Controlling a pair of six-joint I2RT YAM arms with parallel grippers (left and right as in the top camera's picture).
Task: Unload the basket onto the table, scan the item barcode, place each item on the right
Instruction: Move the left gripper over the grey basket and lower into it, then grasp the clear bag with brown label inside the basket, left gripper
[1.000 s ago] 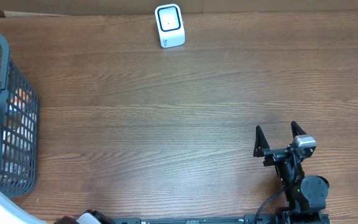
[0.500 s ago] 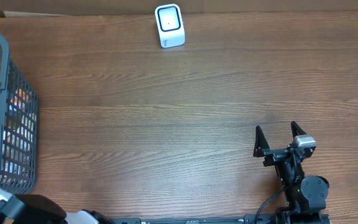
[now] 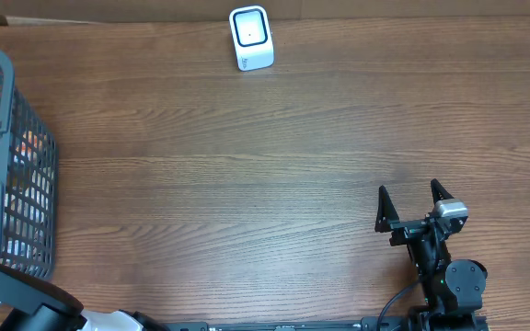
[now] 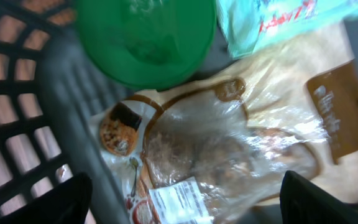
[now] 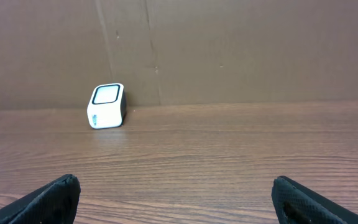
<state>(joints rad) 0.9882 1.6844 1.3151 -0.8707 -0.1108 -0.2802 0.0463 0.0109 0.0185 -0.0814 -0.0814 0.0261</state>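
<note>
Down in the basket [image 3: 9, 101], the left claw [image 4: 182, 202] hangs wide open over a clear snack bag [image 4: 229, 149], gripping nothing. The right claw [image 3: 409, 189] gapes empty, well apart from the scanner [image 3: 250, 38].

Barcode scanner [image 3: 251, 38]: small white box w/ dark-rimmed window on its slanted top face; stands upright at far edge of tabletop [image 3: 274, 165], approx. centre, well apart from everything else.

Item: clear plastic pkt [image 4: 229, 155] of brown baked goods w/ tan-and-brown printed trim; crinkled, glossy; lies flat inside dark mesh basket [image 3: 7, 110] at left end of tabletop; white label [image 4: 178, 200] w/ fine print near its lower edge, barcode not legible; green round lid [image 4: 145, 40] and teal pkt [image 4: 260, 18] sit just beside its upper edge.
</note>
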